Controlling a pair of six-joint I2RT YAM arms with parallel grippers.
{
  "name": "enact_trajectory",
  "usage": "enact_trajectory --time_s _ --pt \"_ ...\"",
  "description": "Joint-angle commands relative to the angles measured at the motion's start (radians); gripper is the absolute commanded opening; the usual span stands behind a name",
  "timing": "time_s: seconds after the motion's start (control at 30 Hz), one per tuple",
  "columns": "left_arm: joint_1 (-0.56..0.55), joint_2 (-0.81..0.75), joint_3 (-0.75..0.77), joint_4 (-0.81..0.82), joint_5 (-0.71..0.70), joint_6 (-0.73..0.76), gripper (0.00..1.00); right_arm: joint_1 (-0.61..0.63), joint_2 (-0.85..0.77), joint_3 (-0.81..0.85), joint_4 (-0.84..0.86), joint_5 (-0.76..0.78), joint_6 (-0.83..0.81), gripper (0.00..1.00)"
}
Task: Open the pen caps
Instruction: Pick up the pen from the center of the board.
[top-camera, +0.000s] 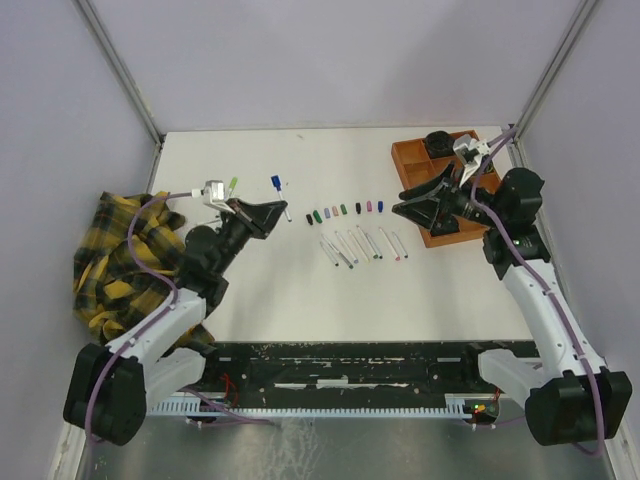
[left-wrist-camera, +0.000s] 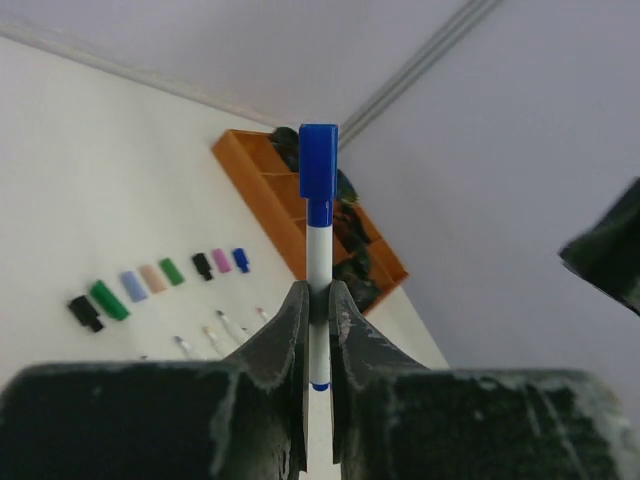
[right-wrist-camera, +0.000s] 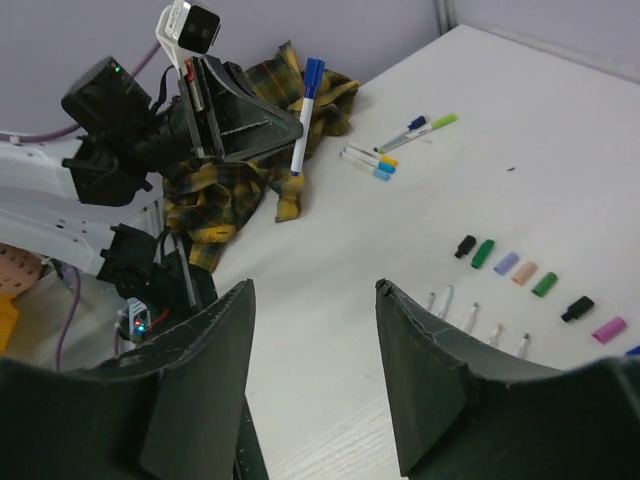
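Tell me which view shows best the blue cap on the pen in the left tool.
The left wrist view: the blue cap stands large and centred, seated on the pen clamped in the left tool. The right wrist view shows it smaller, side-on; the top external view, only a tiny blue speck.

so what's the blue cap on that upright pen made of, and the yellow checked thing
Blue cap: looks like hard moulded plastic, smooth with a slight sheen and crisp square edges. Yellow checked thing: seemingly woven fabric, matt, since it lies crumpled in soft folds.
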Motion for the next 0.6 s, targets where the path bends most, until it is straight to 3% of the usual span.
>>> enact_trajectory --time_s 0.0,0.17,0.57 --pt "-0.135 -0.101 -0.111 0.365 -0.126 -0.072 0.03 0.06 -0.021 -0.082 0.412 -0.044 0.269 0.62" --pt "-0.3 -0.074 -0.219 0.63 -0.238 -0.036 0.03 0.201 0.001 -0.125 0.511 -0.013 0.279 0.69" --pt "-0.566 0.156 -0.17 0.916 -0.308 0.146 0.03 0.387 0.105 -0.093 0.27 0.052 0.081 0.64"
